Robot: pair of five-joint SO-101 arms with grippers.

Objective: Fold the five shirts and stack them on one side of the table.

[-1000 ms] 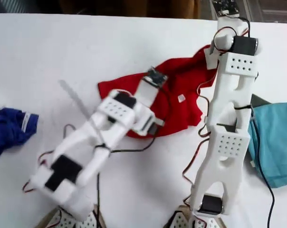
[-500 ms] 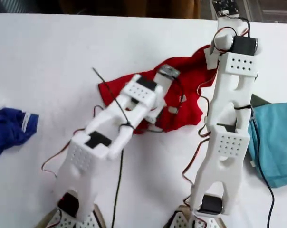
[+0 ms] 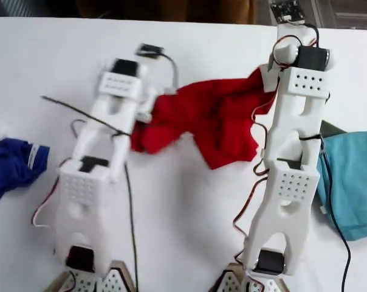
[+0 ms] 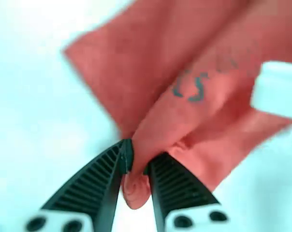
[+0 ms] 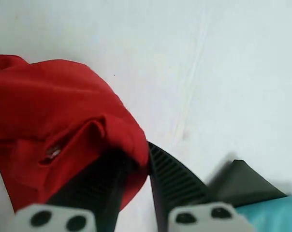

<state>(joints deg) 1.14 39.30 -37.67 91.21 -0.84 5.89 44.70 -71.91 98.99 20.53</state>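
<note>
While left gripper (image 4: 138, 155) and right gripper (image 5: 132, 155) each clamp the unfolded red shirt (image 3: 214, 121) by the table's (image 3: 183, 207) far edge, only the right-edge teal shirt (image 3: 353, 182) looks folded; the blue shirt (image 3: 10, 164) lies crumpled.

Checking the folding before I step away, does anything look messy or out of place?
The red shirt is bunched and twisted, pinched by the left gripper and right gripper, not flat. The blue shirt lies crumpled off to the side.
</note>
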